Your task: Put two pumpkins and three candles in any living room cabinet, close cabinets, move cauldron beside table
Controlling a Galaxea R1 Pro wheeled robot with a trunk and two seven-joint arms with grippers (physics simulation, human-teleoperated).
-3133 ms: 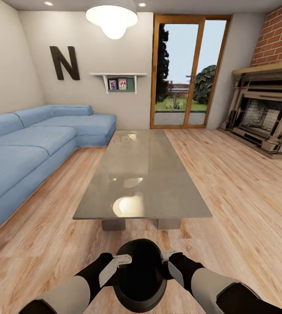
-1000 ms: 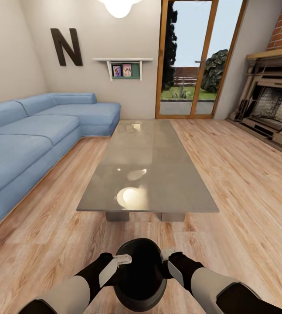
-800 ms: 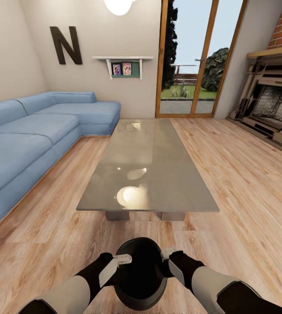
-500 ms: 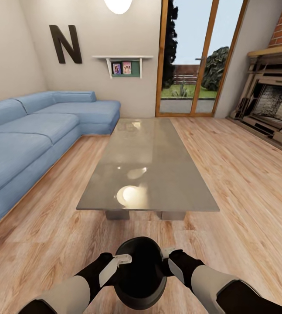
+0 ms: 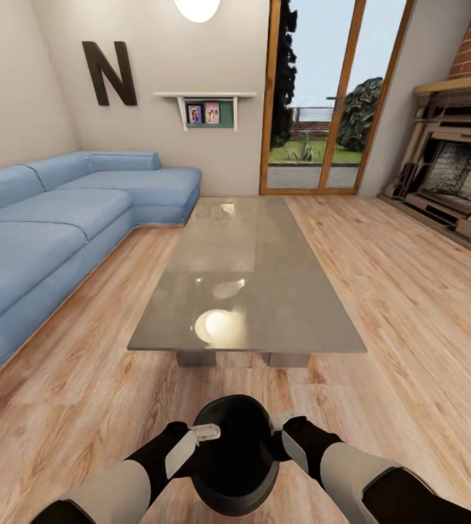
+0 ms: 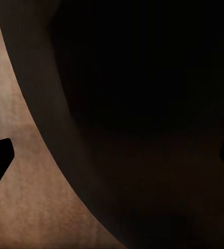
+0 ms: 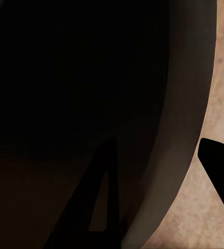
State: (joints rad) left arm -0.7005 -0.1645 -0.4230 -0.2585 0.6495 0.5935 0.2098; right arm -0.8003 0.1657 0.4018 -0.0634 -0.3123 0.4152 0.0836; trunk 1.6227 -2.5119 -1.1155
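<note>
Just short of the table's (image 5: 246, 269) near end, you are gripping the cauldron (image 5: 235, 458) above the wooden floor (image 5: 410, 320). Your left gripper (image 5: 204, 435) and right gripper (image 5: 279, 424) are each clamping its rim on opposite sides.

A blue sectional sofa (image 5: 53, 225) runs along the wood floor's (image 5: 410, 306) left edge. On the far wall hang a dark letter N (image 5: 109, 73) and a white shelf (image 5: 204, 97) holding two framed photos (image 5: 203, 113). A wood-framed glass door (image 5: 322, 102) stands beside a stone fireplace (image 5: 453, 182) under brick.
</note>
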